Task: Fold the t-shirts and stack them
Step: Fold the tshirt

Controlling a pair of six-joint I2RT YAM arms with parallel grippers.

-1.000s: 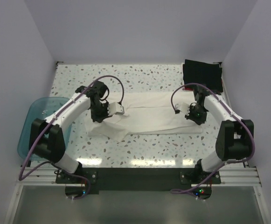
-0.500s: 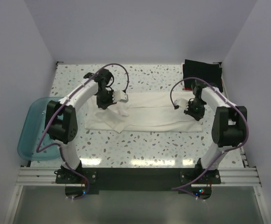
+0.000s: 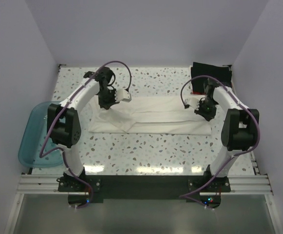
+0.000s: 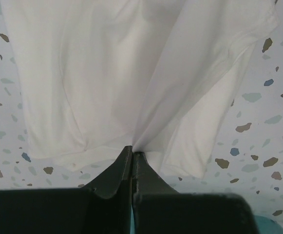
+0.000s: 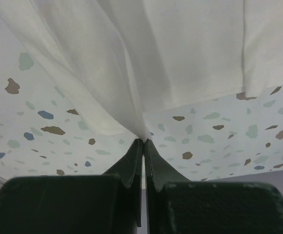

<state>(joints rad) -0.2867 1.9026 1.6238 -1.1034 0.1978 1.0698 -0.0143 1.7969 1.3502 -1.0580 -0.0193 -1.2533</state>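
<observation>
White cloth in both your tools: the left tool [image 4: 132,155] is clamped tight on a pinch of the white t-shirt [image 3: 151,114], and the right tool [image 5: 143,144] is pinched shut on its other end. The shirt lies spread across the table [image 3: 146,151], just right of the blue tub [image 3: 34,131], gripped edges lifted. The black t-shirts [image 3: 210,77] sit far right of the tub, at the back corner.

One white shirt [image 3: 156,117] on the desk [image 3: 151,151], one black pile [image 3: 210,78] in the far right corner, its layers too dark to count. One blue tub [image 3: 29,146] at left. Two arms, left arm [image 3: 85,95] and right arm [image 3: 226,100].
</observation>
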